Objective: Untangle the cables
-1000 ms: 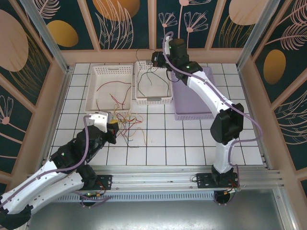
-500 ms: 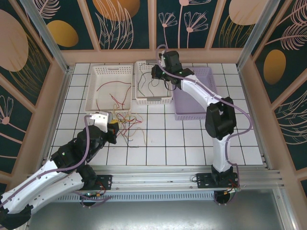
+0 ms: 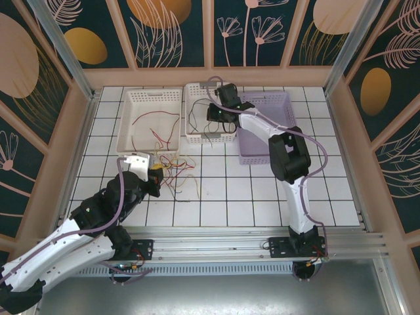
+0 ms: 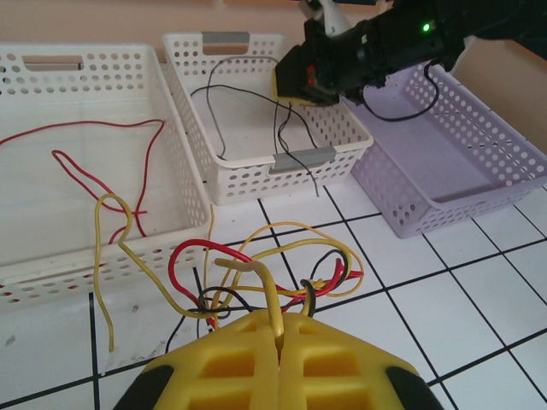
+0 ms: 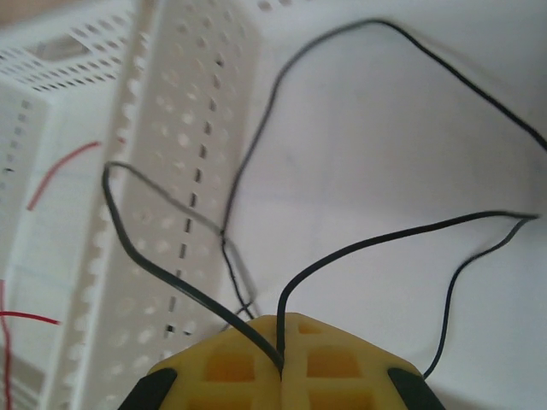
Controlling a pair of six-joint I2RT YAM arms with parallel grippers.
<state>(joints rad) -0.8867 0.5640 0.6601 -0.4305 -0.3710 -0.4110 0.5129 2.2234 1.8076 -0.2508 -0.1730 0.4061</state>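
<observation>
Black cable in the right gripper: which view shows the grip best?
Right wrist: the black cable runs straight into the shut right gripper. Left wrist shows it draped in the middle basket from afar; top external shows a faint thread.

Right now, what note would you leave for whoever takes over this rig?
Left hand: shut on a thin yellow wire, raised over the white tiled table.
Right hand: shut on a thin black wire, above the middle white perforated plastic basket.
Things: a thin red wire lies in the left white perforated plastic basket; a knot of red, yellow and black wires hangs from the left hand.
Done: red wire and held black wire are clear of the knot.
Left: release the black wire, then untangle the knot.
</observation>
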